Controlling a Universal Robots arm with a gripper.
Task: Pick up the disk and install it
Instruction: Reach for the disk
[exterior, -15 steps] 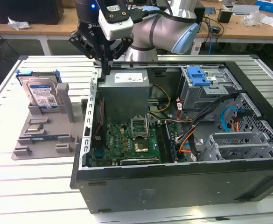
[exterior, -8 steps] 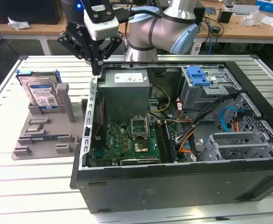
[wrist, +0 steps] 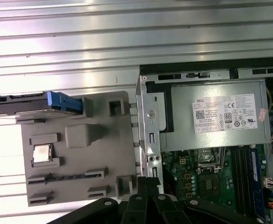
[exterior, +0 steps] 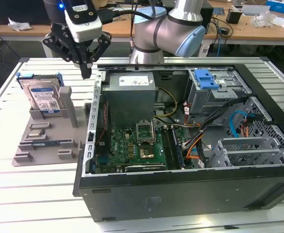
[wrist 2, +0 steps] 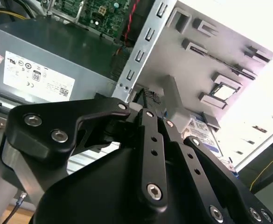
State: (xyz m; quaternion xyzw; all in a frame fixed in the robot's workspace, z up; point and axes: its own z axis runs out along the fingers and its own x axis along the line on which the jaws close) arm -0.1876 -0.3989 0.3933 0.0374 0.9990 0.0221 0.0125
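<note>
The disk (exterior: 43,97) is a silver drive with a blue-and-white label and blue rails. It stands upright in a grey holder (exterior: 44,141) on the exterior view's left. In the first wrist view the disk (wrist: 29,103) shows edge-on, and in the second wrist view its label (wrist 2: 202,131) peeks past the fingers. My gripper (exterior: 87,72) hangs above the gap between the holder and the computer case (exterior: 180,194), apart from the disk and on its right in the exterior view. Its black fingers (wrist 2: 150,140) are shut together with nothing between them; their tips (wrist: 148,183) point down near the case wall.
The open case holds a grey power supply (exterior: 130,92), a green motherboard (exterior: 137,145) and a drive cage with a blue latch (exterior: 207,78). Loose cables (exterior: 239,124) run on its right side. The holder (wrist: 80,149) carries a small chip (wrist: 42,154). Everything rests on a slatted metal table (exterior: 30,194).
</note>
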